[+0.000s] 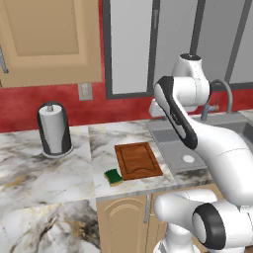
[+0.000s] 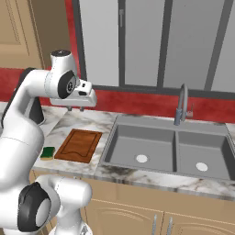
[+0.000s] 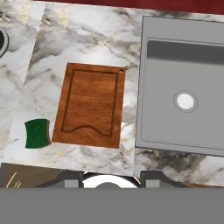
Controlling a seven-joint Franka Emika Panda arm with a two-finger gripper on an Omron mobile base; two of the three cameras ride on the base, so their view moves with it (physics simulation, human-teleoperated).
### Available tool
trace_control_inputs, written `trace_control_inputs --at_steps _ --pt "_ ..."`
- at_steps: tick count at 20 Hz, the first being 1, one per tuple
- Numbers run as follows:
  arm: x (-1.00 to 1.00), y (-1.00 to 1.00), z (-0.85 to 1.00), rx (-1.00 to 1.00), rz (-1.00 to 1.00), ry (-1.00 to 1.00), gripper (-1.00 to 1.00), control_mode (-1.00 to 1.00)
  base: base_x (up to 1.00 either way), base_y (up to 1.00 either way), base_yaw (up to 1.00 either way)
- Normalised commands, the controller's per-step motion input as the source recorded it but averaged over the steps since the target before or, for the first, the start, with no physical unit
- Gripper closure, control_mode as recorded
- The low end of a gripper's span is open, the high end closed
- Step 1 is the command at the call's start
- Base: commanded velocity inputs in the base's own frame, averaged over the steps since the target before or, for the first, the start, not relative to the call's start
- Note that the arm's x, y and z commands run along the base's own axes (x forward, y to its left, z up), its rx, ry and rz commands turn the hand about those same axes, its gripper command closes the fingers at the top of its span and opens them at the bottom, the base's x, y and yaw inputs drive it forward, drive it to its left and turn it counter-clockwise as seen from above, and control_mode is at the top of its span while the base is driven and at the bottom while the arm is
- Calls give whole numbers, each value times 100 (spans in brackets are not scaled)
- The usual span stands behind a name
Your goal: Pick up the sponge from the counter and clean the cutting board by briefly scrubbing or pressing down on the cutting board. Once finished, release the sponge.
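The green sponge (image 1: 113, 176) (image 2: 47, 152) (image 3: 36, 133) lies flat on the marble counter (image 1: 49, 168), close to the front left corner of the cutting board (image 1: 138, 160) (image 2: 79, 145) (image 3: 91, 105). That reddish-brown board with its dark groove lies bare between the sponge and the sink. My gripper (image 2: 75, 109) (image 3: 111, 180) hangs high above the board's near end, pointing down. Its fingertips (image 3: 72, 179) stand apart with nothing between them.
A grey double sink (image 2: 165, 147) (image 3: 183, 83) with a faucet (image 2: 182, 103) lies right of the board. A paper towel roll on a dark holder (image 1: 54, 129) stands at the back left. The counter's front edge runs just below the sponge.
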Motion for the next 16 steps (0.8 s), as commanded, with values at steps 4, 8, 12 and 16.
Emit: trace_control_inputs --at_steps 4,8,12,16 --pt "-4 0 0 0 0 -1 -100 -100 0 0 0" --pt "-3 14 -12 0 0 0 -100 -100 0 0 0" --pt "0 79 -48 -1 0 17 -100 -100 0 0 0" --pt "1 96 -66 -7 0 27 -100 -100 0 0 0"
